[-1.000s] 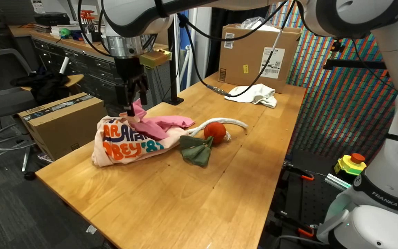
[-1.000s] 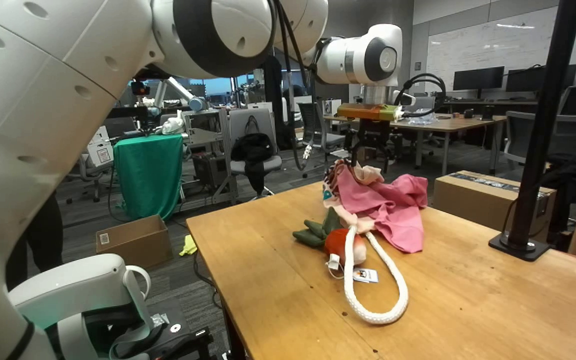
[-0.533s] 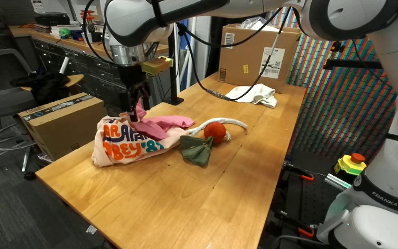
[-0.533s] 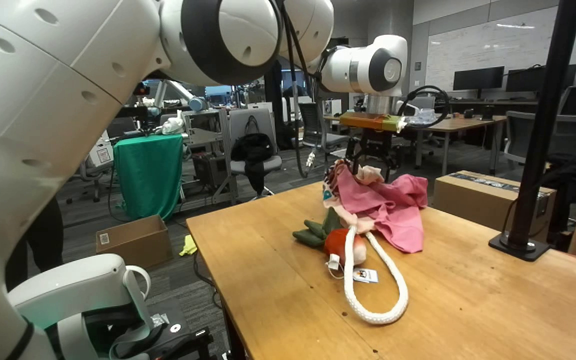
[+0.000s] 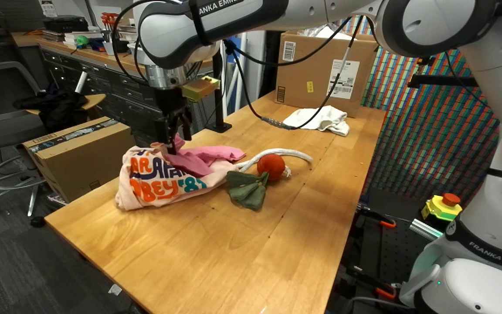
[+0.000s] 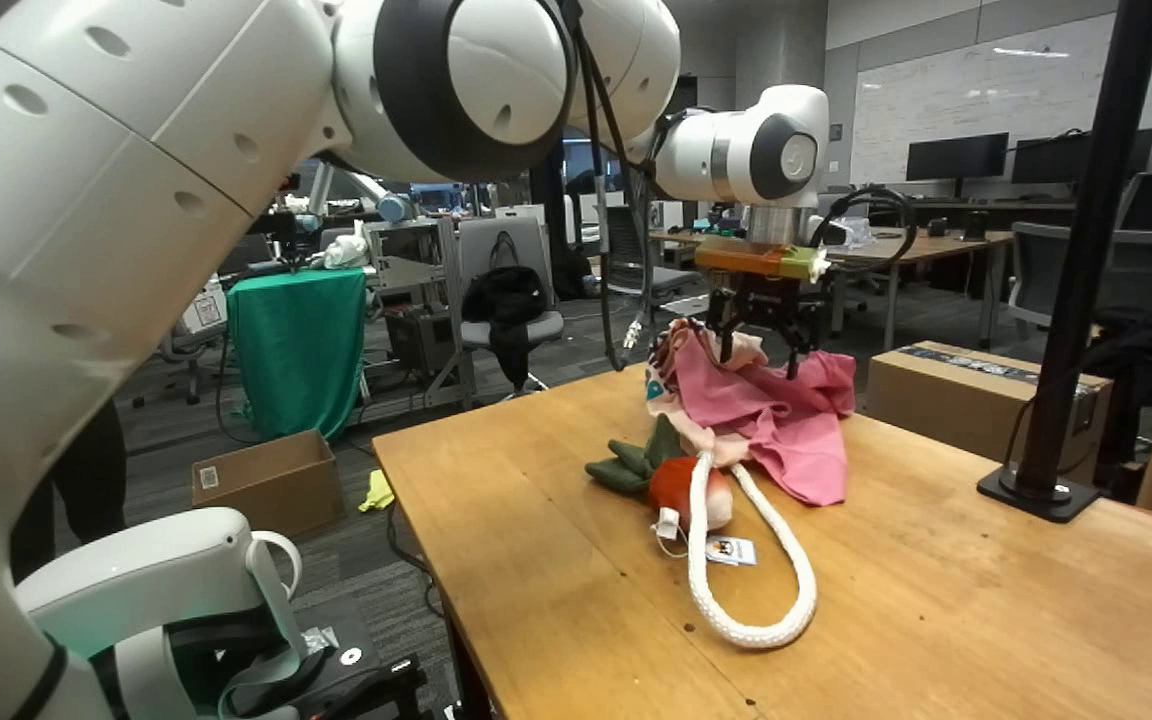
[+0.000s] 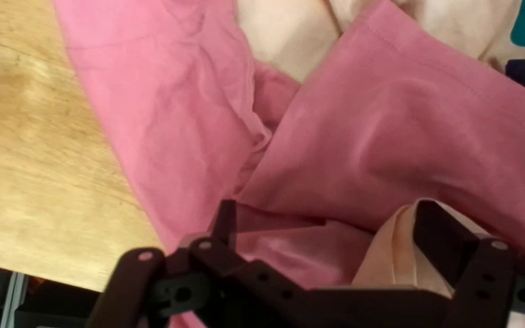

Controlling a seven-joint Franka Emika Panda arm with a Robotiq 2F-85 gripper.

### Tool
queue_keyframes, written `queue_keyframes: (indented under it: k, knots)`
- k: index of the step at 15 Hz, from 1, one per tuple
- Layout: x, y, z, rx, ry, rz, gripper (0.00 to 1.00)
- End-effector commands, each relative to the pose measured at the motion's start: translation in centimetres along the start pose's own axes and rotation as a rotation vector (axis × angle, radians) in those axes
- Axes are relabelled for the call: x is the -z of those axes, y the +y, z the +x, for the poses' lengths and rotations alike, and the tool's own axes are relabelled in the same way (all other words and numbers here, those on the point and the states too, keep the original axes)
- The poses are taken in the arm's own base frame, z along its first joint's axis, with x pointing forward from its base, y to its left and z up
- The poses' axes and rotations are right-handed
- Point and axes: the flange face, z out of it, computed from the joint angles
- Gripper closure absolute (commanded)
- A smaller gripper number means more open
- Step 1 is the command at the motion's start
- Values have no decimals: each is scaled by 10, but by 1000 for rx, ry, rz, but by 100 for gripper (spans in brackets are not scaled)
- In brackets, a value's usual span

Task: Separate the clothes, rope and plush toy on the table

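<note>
At the far left of an exterior view is a gray chair [image 5: 2, 131], then a taped cardboard box [image 5: 85, 161] standing lower than the top of the table [image 5: 233, 244]. Near the table's end lies the cream shirt [image 5: 164, 185], bunched up, its orange, navy and teal lettering in sight. The gripper [image 7: 326, 214] hangs over the heap, pointing down with its fingers spread; in the wrist view, pink fabric and a raised cream fold show in the gap between them, and whether the fingertips touch it cannot be told. Beneath the gripper, the pink garment [image 5: 209, 155] lies rumpled across part of the cream shirt. Next comes the plush toy [image 5: 271, 167], a round red body with a dark green part, on the table just beside the cream shirt. The rope [image 5: 283, 151], thick and white, curves past the toy; in an exterior view the rope [image 6: 756, 636] bends into a loop, both of its strands reaching the cream shirt's edge. Well apart, toward the far end, the white garment [image 5: 329, 118] lies crumpled just in front of a big cardboard box [image 5: 296, 76]. At the far right, a yellow button box [image 5: 440, 209] with a red knob sits near the robot arm's base [image 5: 499, 209].
</note>
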Motion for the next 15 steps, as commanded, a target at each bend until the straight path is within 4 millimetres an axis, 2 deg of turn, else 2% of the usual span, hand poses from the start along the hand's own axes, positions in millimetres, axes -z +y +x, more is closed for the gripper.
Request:
queue_keyframes:
  k: [1, 6, 14, 15]
  knots:
    - [1, 5, 8, 22, 71, 3, 0]
    - [-12, 14, 12, 30, 119, -12, 0]
    - [-38, 32, 6, 51, 95, 0, 0]
    - [-39, 33, 5, 54, 92, 6, 25]
